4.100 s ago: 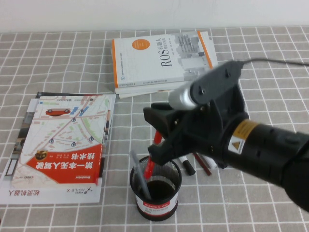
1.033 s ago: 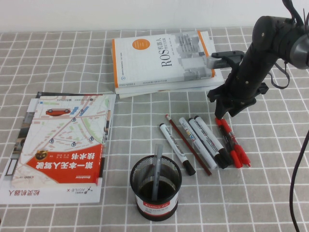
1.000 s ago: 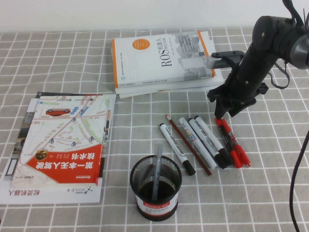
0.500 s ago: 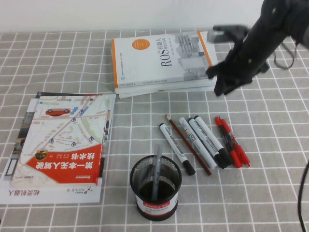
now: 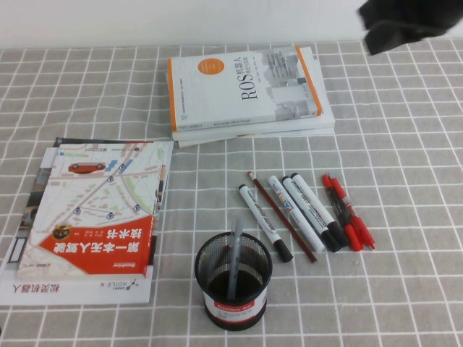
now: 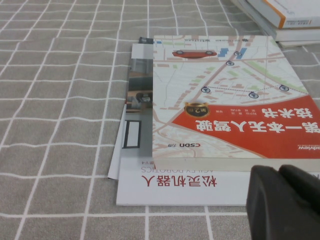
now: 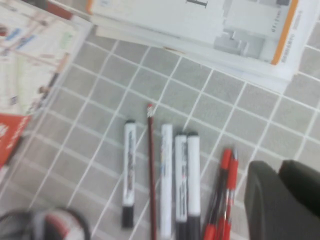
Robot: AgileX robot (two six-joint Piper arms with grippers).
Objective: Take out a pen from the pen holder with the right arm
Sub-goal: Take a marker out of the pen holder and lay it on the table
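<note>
Right hand [image 5: 409, 25] is up in the upper right corner of the high view, well clear of the counter [image 5: 405, 289] with its grey checked cloth. Its fingers are together with nothing between them. The black wire-mesh pen holder [image 5: 255, 285] stands at lower centre with one grey pen [image 5: 234, 253] leaning inside. Right of and above the holder lies a row of four white markers, three of them with black caps [image 5: 312, 213], a thin brown pencil [image 5: 282, 217] and two red pens [image 5: 346, 213] at the row's right end. White ROS book stack [image 5: 242, 90] sits at upper centre, map-cover book with red band [image 5: 101, 210] at left. Left hand [image 6: 281, 172] hangs just beside that map book's edge, fingers together, holding nothing.
</note>
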